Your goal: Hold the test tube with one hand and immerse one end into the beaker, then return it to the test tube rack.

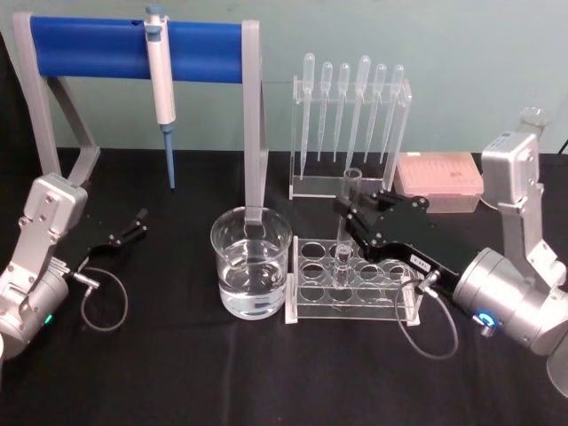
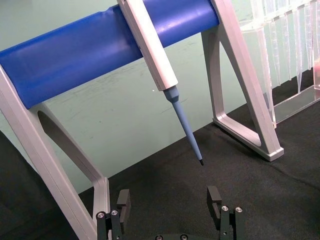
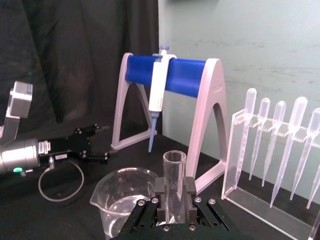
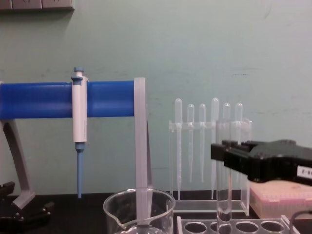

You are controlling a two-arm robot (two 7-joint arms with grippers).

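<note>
Right hand clamped on upright test tube at rack

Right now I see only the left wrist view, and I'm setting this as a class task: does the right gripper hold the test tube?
Observer: Yes, the right gripper is shut on the tube, which stands upright.
Operator: Is it out of the rack?
Observer: I cannot tell whether its lower end is clear of the top of the rack.
Operator: Where is the beaker?
Observer: The beaker, part full of clear liquid, stands beside the rack, on its left.
</note>
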